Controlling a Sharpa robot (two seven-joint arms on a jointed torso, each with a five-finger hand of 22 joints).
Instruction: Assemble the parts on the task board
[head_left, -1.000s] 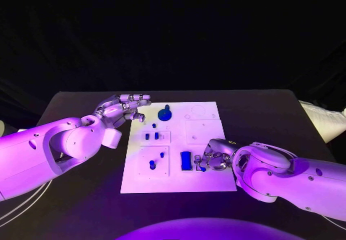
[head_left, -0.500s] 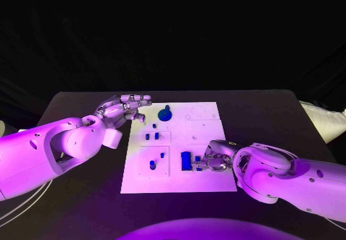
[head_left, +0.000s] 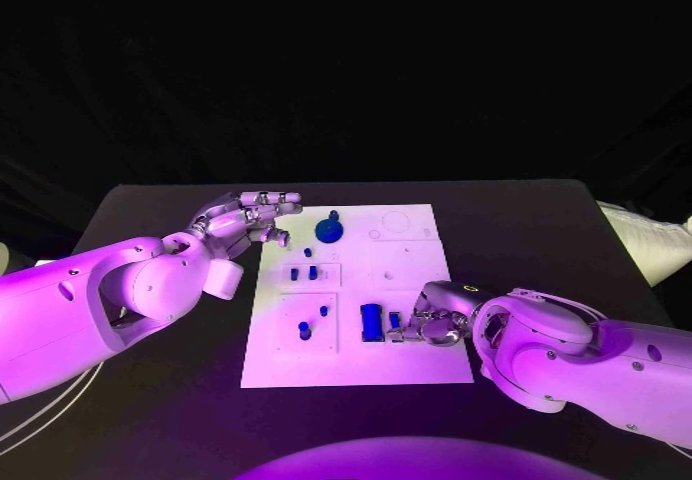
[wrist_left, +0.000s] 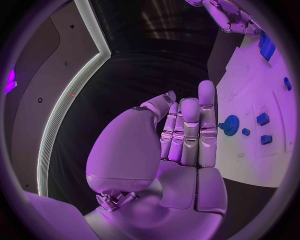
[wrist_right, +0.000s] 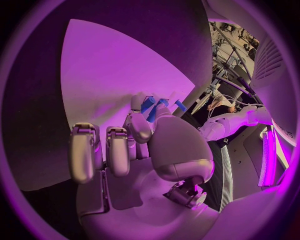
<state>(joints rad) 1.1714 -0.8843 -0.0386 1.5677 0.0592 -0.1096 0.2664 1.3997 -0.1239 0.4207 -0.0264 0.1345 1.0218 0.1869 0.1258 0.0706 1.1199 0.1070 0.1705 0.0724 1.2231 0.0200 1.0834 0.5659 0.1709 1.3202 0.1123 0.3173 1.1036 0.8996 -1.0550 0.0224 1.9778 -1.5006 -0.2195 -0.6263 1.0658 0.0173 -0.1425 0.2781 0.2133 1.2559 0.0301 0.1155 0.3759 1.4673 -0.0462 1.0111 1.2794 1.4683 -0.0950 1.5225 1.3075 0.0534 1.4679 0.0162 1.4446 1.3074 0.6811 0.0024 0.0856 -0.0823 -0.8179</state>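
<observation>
Task board (head_left: 411, 300): flat white rectangular plate, center of the head frame on a matte black table (head_left: 548, 220). Small blue parts: round disc with stem (head_left: 330, 229) at upper middle, long block (head_left: 372, 321) lower center. Right hand (head_left: 430, 322), glossy silver, sits at the board's lower right edge, fingers pinching a small blue piece (wrist_right: 150, 107). Left hand (head_left: 248, 216) at upper left of the board, fingers straight, close together, holding nothing.

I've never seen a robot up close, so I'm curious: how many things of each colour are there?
Silver: 2, the left hand and the right hand
White: 1, the task board
Blue: 8 as far as I can tell, the round disc, the long block and 6 small parts
Total: 11
</observation>
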